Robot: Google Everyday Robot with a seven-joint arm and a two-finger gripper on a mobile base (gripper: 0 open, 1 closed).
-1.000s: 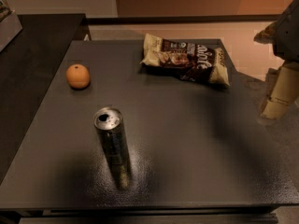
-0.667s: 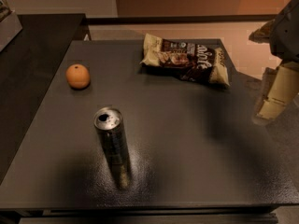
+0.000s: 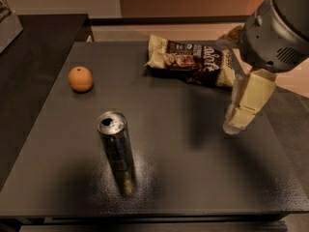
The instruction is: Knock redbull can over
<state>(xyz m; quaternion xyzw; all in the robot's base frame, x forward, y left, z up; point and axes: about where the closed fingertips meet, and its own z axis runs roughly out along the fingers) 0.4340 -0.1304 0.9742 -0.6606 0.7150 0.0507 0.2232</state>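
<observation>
- Tabletop: a dark grey, matt, square tabletop (image 3: 193, 178) fills most of the camera view. A second dark surface (image 3: 38, 52) adjoins it beyond the left edge.
- Task object: the tall, slim, silvery metal redbull can (image 3: 116, 149) stands upright, left of centre and closer to the near edge than to the far edge. Its shiny top faces up, with the dark drinking hole visible. Dark markings run down its side. It touches only the tabletop.
- Gripper: the cream-coloured two-finger gripper (image 3: 234, 124) hangs over the right part of the tabletop, near the right edge and roughly midway between the far and near edges. It points downward, tilted toward the left. Its tip is well above the surface.
- Gripper state: the gripper is fully open. It is in contact with none of the objects on the tabletop and is well apart from the redbull can, to the can's right.
- Arm: the rounded grey wrist housing (image 3: 277, 30) carrying the gripper sits above the far right corner.
- Shadow: a soft dark shadow (image 3: 198, 124) lies on the tabletop just left of the gripper.
- Other objects: a round orange fruit (image 3: 80, 79) rests near the left edge, toward the far left corner. A cream and brown crinkled snack bag (image 3: 193, 60) lies flat along the far edge, right of centre, partly behind the arm.
</observation>
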